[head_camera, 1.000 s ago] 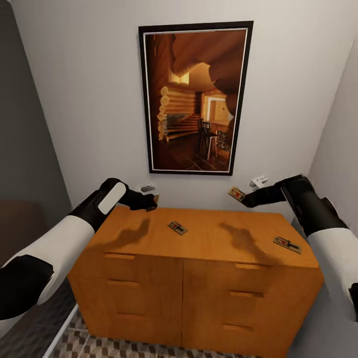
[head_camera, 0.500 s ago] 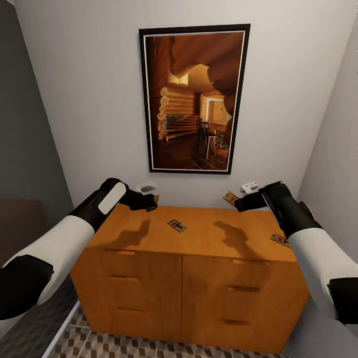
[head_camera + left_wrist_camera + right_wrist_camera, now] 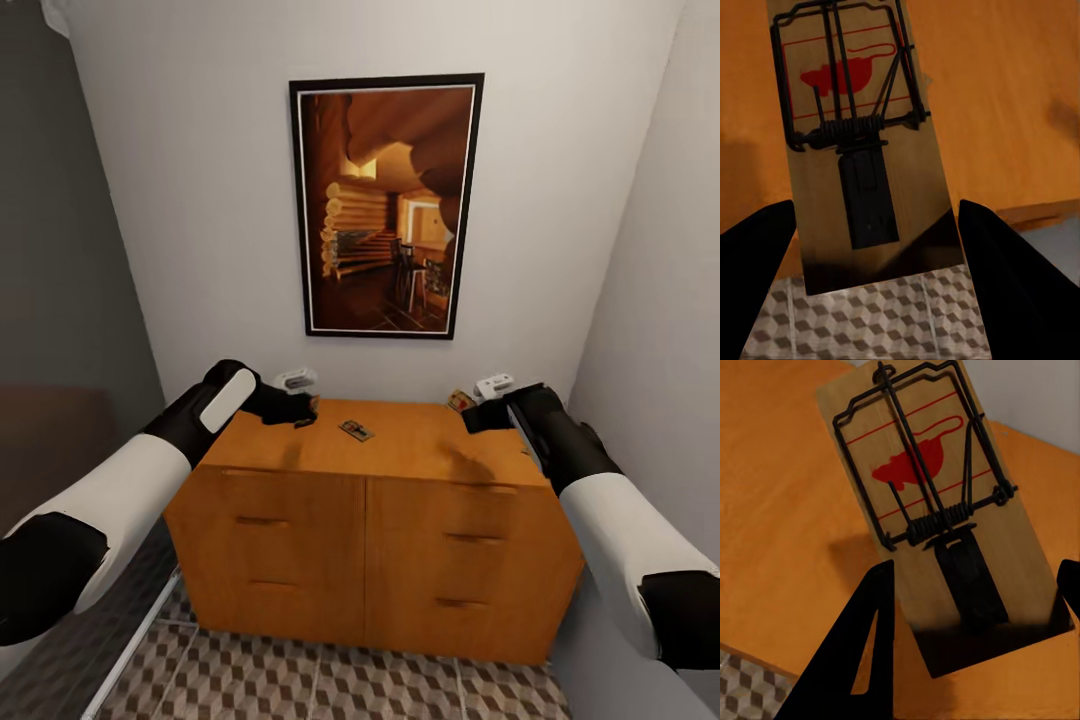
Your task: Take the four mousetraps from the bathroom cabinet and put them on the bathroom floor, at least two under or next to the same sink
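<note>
The orange-brown cabinet [image 3: 370, 530] stands against the far wall. My left gripper [image 3: 304, 408] hovers over its back left corner, shut on a mousetrap [image 3: 314, 402]. In the left wrist view that mousetrap [image 3: 862, 150] is a tan board with dark wire and a red mark, clamped between the dark fingers [image 3: 757, 289]. My right gripper [image 3: 467, 410] hangs over the back right of the top, shut on another mousetrap [image 3: 459, 400], seen close up as a mousetrap [image 3: 937, 510] between the fingers [image 3: 862, 652]. A third mousetrap [image 3: 355, 430] lies flat on the cabinet top.
Cube-patterned bathroom floor [image 3: 350, 685] spreads in front of the cabinet. A framed picture [image 3: 385, 205] hangs on the wall above. A dark glass wall [image 3: 60, 420] closes the left side and a pale wall [image 3: 660, 330] the right, leaving a narrow alcove.
The whole view has drawn back from the cabinet, which now looks smaller, with more floor showing. Both grippers keep their mousetraps; the right arm sits closer to the middle of the picture.
</note>
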`<state>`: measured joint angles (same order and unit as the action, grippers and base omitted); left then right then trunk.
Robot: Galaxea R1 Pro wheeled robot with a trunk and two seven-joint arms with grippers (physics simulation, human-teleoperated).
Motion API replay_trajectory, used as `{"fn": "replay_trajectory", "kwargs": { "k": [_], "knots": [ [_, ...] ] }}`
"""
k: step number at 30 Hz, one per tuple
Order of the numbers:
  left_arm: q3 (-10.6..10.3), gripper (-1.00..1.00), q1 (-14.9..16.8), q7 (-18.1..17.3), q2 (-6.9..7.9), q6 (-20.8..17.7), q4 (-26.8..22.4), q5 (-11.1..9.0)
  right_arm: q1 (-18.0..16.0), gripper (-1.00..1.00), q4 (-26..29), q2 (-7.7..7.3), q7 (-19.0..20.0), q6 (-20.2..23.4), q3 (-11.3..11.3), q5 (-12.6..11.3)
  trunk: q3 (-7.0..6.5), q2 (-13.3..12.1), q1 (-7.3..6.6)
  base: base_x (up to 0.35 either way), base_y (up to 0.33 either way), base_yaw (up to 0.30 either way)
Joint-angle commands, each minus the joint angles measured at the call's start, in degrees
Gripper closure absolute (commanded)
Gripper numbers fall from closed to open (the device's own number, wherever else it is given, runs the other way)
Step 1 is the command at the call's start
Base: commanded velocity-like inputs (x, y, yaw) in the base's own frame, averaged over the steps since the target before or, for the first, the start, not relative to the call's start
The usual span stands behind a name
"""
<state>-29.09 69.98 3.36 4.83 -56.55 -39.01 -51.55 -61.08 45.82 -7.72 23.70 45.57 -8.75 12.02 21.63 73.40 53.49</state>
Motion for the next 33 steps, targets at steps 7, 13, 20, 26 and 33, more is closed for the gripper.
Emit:
{"fn": "replay_trajectory", "kwargs": {
  "k": [7,13,20,26,33],
  "knots": [
    [-3.45,1.0,0.07,0.32,0.09,-0.05,-0.01,-0.55,2.46,1.0,0.12,0.55,-3.89,-2.3,-0.16,-5.96,0.07,0.05,-0.03,-0.337,0.0,0.0],
    [-3.81,1.0,0.07,0.32,0.03,0.06,0.03,-0.57,2.8,1.0,0.09,0.6,-4.16,-2.38,-0.18,-7.03,0.07,0.05,-0.03,-0.34,0.0,0.0],
    [-3.86,1.0,0.07,0.27,-0.01,0.04,-0.01,-0.61,4.44,1.0,0.08,0.59,-3.92,-2.7,-0.18,-7.17,0.07,0.05,-0.03,-0.343,0.0,0.0],
    [-3.85,1.0,0.07,0.18,-0.01,0.11,0.34,-0.65,4.89,1.0,0.0,0.38,-3.66,-2.76,-0.14,-7.21,0.07,0.05,-0.03,-0.343,0.0,0.0],
    [-3.87,1.0,0.07,0.16,-0.07,0.26,0.34,-0.65,4.92,1.0,-1.42,0.03,-3.34,-2.91,-0.02,-7.19,0.07,0.05,-0.03,-0.343,0.0,0.0]
  ]
}}
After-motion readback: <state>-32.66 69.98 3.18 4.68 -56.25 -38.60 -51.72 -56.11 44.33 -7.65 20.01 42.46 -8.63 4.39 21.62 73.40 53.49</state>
